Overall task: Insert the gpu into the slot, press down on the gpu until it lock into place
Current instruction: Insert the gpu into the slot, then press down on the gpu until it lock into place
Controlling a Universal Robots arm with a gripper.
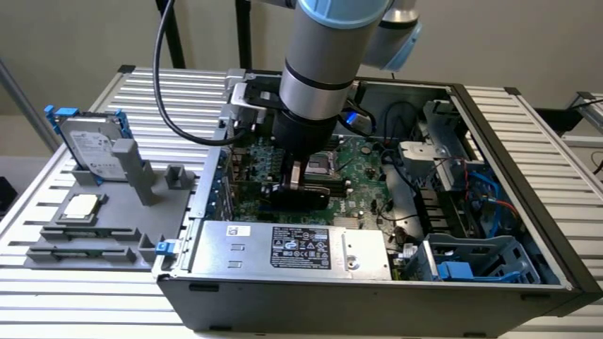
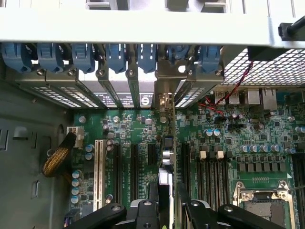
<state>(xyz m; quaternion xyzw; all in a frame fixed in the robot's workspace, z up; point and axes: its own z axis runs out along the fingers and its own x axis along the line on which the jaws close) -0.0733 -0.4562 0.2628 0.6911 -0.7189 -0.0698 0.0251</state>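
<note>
Black and thin, the gpu stands edge-up on the green motherboard, near the centre of the exterior view. My gripper pinches its top edge. I judge it stiff, light, but fragile; hold the bare edge, not components.

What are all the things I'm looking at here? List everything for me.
computer case: one, dark grey, open on the table
table: one, silver slats, under everything
motherboard: one, green, inside the case
gpu: one, black, edge-on over the motherboard, in the gripper
power supply: one, silver, near edge of the case
blue clips: several, in a row along the case wall
hard drive: one, silver, on the grey holder
grey holder: one, at the exterior view's left
robot arm: one, silver-grey, reaching into the case
gripper: one, black, shut on the gpu
</note>
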